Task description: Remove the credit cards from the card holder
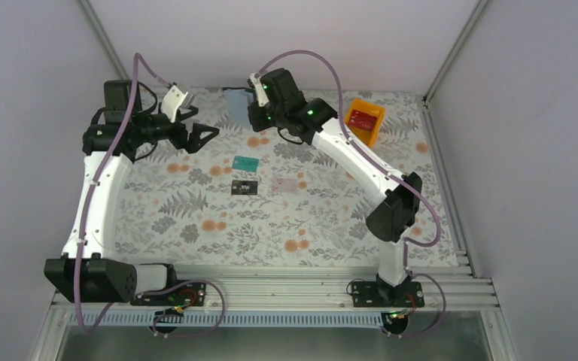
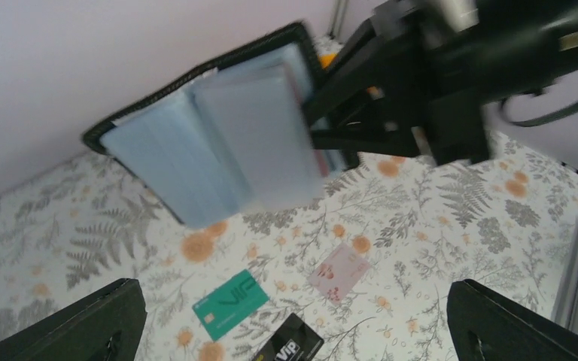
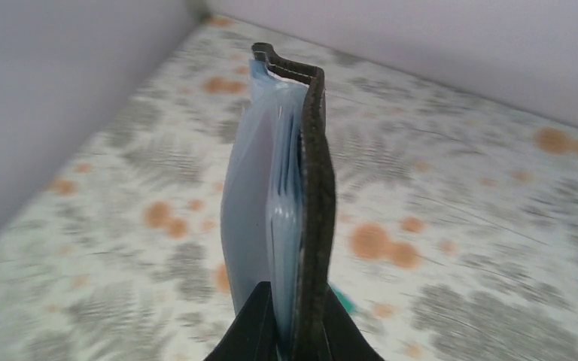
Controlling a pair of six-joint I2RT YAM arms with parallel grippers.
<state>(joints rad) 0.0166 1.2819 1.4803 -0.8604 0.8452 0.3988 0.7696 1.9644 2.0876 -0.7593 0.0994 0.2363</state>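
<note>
Sleeves [image 2: 233,150] of the card holder [image 3: 312,188] hung fanned above the bench's [image 1: 196,226] twelve o'clock, pinched in the right jaws, probably to bare a card for the wide, empty left jaws at ten o'clock.

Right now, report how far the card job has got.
Done: teal-green card, black card and pale pink card lie on the table. In hand: right end effector grips the card holder aloft; left end effector open, empty. Left: no blue card is out yet.
</note>
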